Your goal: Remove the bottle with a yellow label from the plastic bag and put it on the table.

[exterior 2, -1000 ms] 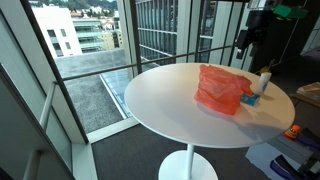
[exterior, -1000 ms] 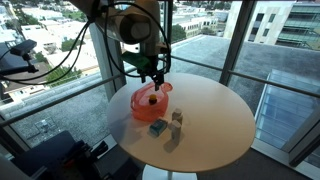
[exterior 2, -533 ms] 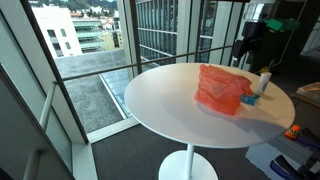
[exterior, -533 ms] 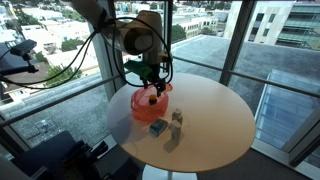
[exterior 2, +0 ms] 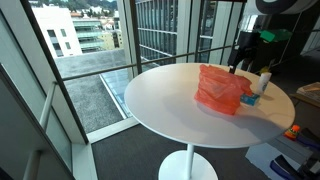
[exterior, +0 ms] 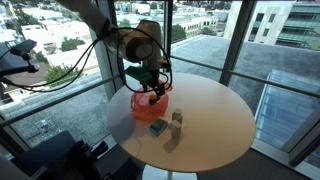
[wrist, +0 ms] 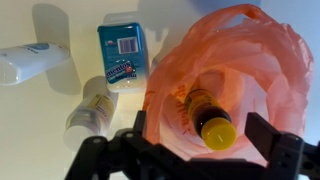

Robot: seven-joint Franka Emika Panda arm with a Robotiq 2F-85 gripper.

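An orange plastic bag (wrist: 235, 70) lies on the white round table (exterior: 205, 115) with its mouth open toward the wrist camera. Inside it lies a dark bottle with a yellow cap and yellow label (wrist: 208, 115). My gripper (wrist: 207, 138) is open, just above the bag's mouth, with one finger on each side of the bottle's cap and not touching it. In both exterior views the gripper (exterior: 152, 92) (exterior 2: 240, 63) hangs right over the bag (exterior: 148, 104) (exterior 2: 220, 88). The bottle is hidden in only one of the exterior views.
Beside the bag lie a teal box (wrist: 122, 55), a small pale bottle (wrist: 90, 110) and a white tube (wrist: 30, 62). The box (exterior: 157, 128) and an upright bottle (exterior 2: 264, 82) stand near the table's edge. Windows and a railing surround the table.
The gripper has come down over the last second from above the table to just over the bag's mouth. The bag and other things have not moved.
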